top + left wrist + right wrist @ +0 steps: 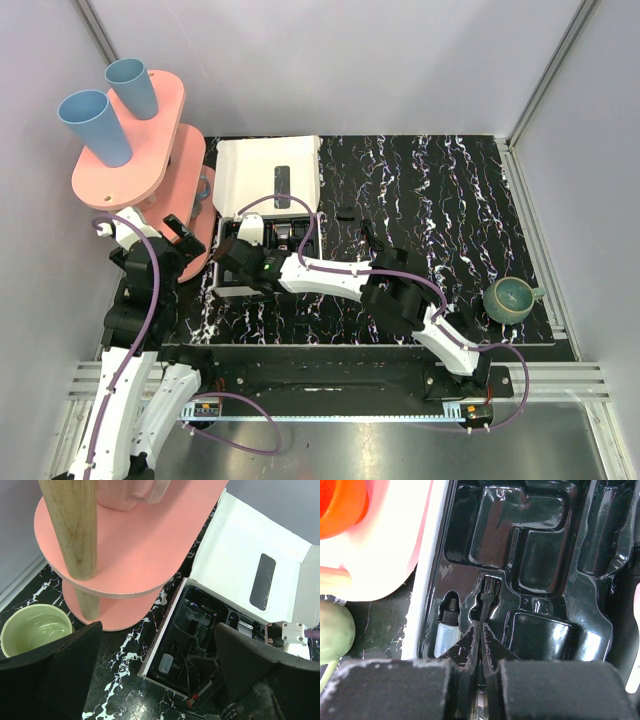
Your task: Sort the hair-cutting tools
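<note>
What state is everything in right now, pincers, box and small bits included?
Left pincer: open, empty.
Right pincer: shut; grip on the brush handle unclear.
Brush: lying in its tray slot.
Bottle: capped, lying in its slot.
Box: lid open.
Tray: most slots in view empty.
Blue cups: upright on the pink stand.
Teal cup: upright on the table.

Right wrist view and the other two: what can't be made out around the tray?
- Right wrist: the brush handle's end disappears behind the shut right tool tips; grip unclear.
- Top: tray mostly under the right arm.
- Left wrist: the open left tool has a finger covering the tray's corner; glossy black pockets unreadable.
- Top: black pieces right of the tray are too small to identify.
</note>
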Motion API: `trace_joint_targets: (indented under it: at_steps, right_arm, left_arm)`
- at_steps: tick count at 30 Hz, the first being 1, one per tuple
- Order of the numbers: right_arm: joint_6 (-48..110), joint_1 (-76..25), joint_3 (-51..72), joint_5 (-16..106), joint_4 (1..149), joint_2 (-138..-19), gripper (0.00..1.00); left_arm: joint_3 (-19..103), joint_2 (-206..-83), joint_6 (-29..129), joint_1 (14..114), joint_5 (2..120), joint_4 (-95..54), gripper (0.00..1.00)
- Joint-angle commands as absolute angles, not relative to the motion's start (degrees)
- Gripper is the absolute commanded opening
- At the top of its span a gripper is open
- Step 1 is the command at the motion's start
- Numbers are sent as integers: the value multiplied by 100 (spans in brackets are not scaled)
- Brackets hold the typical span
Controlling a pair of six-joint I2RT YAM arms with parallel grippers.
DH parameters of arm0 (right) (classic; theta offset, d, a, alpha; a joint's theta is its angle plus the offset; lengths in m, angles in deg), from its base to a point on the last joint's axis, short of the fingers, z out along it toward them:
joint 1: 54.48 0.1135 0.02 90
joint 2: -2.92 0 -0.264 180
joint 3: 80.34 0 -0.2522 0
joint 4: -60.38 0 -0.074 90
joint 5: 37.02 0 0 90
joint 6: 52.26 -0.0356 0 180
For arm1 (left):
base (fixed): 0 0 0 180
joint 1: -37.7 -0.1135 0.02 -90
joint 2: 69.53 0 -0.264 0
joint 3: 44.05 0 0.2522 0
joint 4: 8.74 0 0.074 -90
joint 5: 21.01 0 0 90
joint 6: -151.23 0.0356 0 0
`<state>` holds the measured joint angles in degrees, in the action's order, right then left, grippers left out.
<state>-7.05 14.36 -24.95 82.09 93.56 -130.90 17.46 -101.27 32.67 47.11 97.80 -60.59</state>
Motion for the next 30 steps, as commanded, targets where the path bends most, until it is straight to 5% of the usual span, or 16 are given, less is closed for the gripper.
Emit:
trace_joint_targets:
  at_steps: [1, 30]
  right_arm:
    - [-638, 1425, -2581, 8375, 9259, -12830, 5]
    - [-638, 1337, -3064, 8005, 9875, -13411, 1]
  left_arm:
    - [1884, -10143, 3258, 4684, 9922, -6003, 99]
    - [1875, -10064, 3258, 4684, 9992, -5995, 99]
